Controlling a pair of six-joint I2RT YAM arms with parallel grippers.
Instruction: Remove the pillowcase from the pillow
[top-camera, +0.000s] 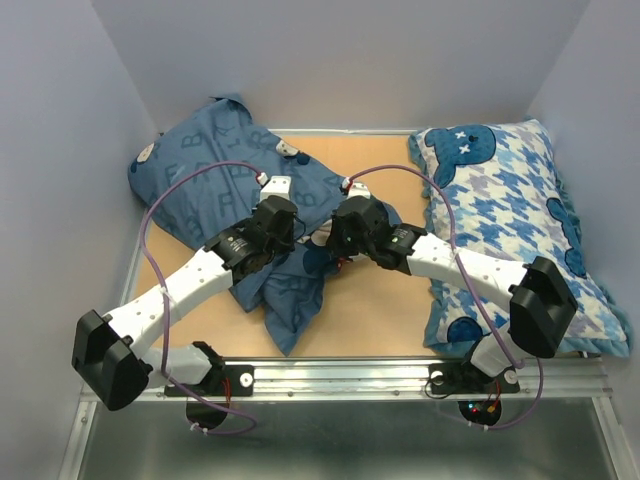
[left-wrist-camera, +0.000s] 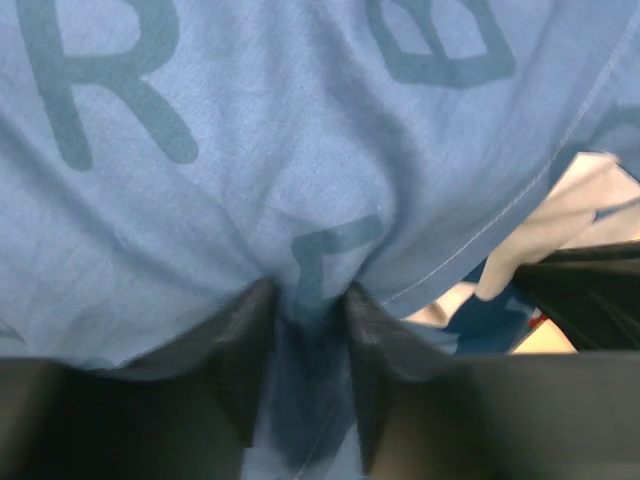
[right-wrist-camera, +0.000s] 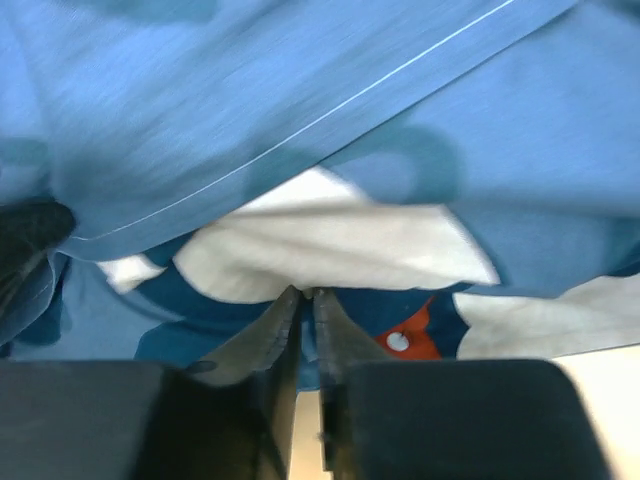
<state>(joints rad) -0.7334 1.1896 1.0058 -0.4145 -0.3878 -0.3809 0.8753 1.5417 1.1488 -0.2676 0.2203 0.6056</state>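
The pillowcase (top-camera: 215, 170) lies bunched on the left and middle of the table (top-camera: 370, 310), its bulk toward the far left corner and a loose tail trailing to the near edge. It is thin, limp cloth. It will likely weigh little and fold wherever it is pulled.

The left gripper (left-wrist-camera: 310, 300) has its jaws drawn in on a pinched-up fold of the printed blue fabric, which looks like a firm hold. The right gripper (right-wrist-camera: 308, 295) has its jaws almost together, with the tips at the lower edge of a white patch of the cloth's own design where it shows below the stitched hem (right-wrist-camera: 330, 110). It seems to nip a thin bit of it.

The hem at that open end is probably the best place to grip.

A blue-and-white houndstooth pillow (top-camera: 510, 200) fills the right side of the table, close to the right arm. The two wrists crowd each other in the middle, and purple cables (top-camera: 150, 230) loop above the cloth and could snag.
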